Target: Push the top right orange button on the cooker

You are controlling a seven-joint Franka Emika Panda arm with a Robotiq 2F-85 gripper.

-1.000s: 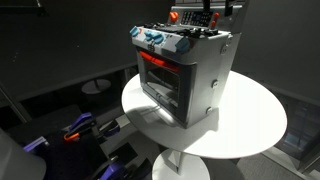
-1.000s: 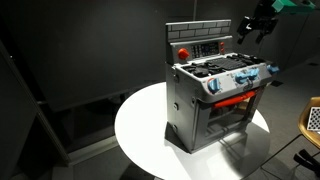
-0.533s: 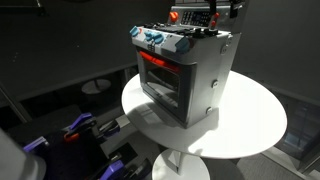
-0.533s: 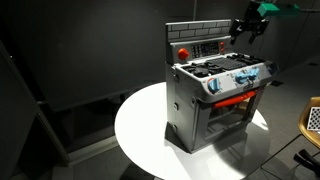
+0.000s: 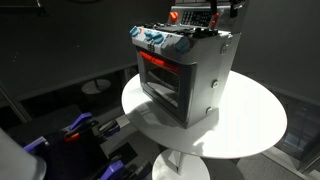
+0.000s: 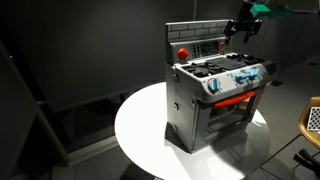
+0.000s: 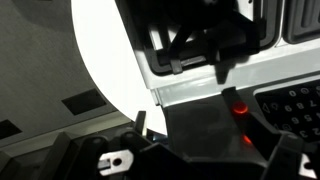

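The silver-grey cooker stands on a round white table, also in the other exterior view, with a red-orange handle on its oven door. My gripper hovers at the right end of the cooker's back panel, level with its top, and also shows in an exterior view. In the wrist view the gripper looks open and empty, its dark fingers low at either side. A glowing orange button sits just ahead, between the fingers.
The white table is bare around the cooker. Dark floor and dark walls surround it. Blue and orange items sit on my dark stand beside the table.
My gripper has moved a little sideways and closer to the right end of the cooker's back panel. The cooker has not moved.
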